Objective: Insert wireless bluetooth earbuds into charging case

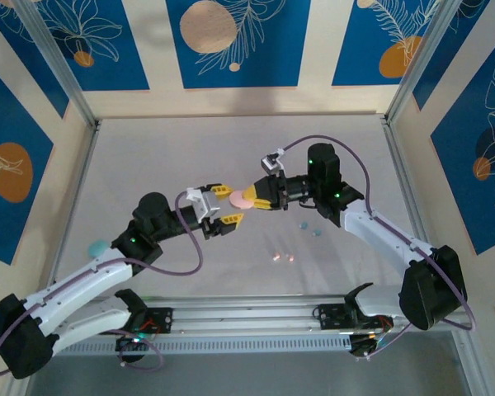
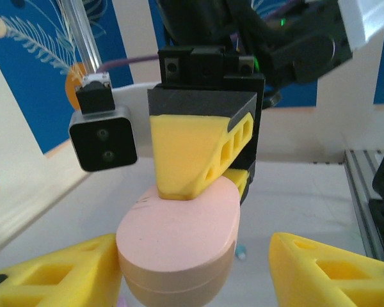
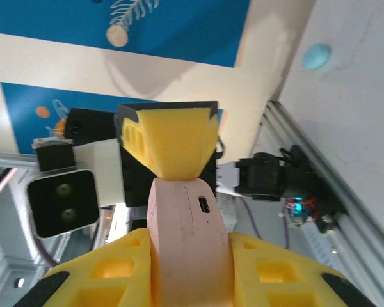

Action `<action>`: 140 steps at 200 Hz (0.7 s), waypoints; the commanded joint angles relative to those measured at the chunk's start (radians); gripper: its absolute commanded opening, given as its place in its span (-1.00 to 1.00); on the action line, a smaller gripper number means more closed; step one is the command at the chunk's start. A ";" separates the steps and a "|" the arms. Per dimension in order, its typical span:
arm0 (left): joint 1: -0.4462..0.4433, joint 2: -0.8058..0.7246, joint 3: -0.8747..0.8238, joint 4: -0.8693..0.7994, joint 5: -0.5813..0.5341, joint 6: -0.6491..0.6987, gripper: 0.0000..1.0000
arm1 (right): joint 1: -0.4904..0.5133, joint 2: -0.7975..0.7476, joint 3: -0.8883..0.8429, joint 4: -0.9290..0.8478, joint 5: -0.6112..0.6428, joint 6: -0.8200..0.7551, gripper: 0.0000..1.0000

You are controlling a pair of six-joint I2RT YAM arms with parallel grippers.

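A peach-pink oval charging case [image 1: 242,199] hangs above the table's middle, lid closed, with my right gripper [image 1: 260,196] shut on it. The right wrist view has the case [image 3: 189,243] squeezed between both yellow fingers of that gripper [image 3: 191,256], its charging port facing the camera. My left gripper [image 1: 225,205] stands open around the case's other end. In the left wrist view the case [image 2: 179,236] sits between the jaws of the left gripper [image 2: 193,256]: one finger is close beside it, the other well apart. Two peach-pink earbuds [image 1: 282,256] and two light blue earbuds [image 1: 311,228] lie on the table.
A light blue case [image 1: 96,247] lies at the table's left beside the left arm, and it appears as the blue case [image 3: 317,55] in the right wrist view. A metal rail [image 1: 256,318] runs along the near edge. Frame posts stand at the back corners.
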 commanded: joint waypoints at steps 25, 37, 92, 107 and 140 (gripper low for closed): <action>0.001 0.031 -0.012 0.224 0.033 -0.057 0.15 | 0.015 0.016 -0.013 0.305 -0.041 0.231 -0.59; 0.000 0.032 -0.006 0.213 0.037 -0.053 0.14 | 0.019 0.024 -0.018 0.348 -0.037 0.264 -0.60; 0.002 0.028 0.004 0.204 0.037 -0.061 -0.05 | 0.026 0.043 -0.018 0.356 -0.034 0.272 -0.59; 0.000 0.029 0.008 0.192 0.038 -0.060 -0.16 | 0.025 0.043 -0.017 0.352 -0.031 0.271 -0.59; 0.001 0.038 0.014 0.188 0.044 -0.062 -0.28 | 0.027 0.038 -0.014 0.319 -0.026 0.251 -0.59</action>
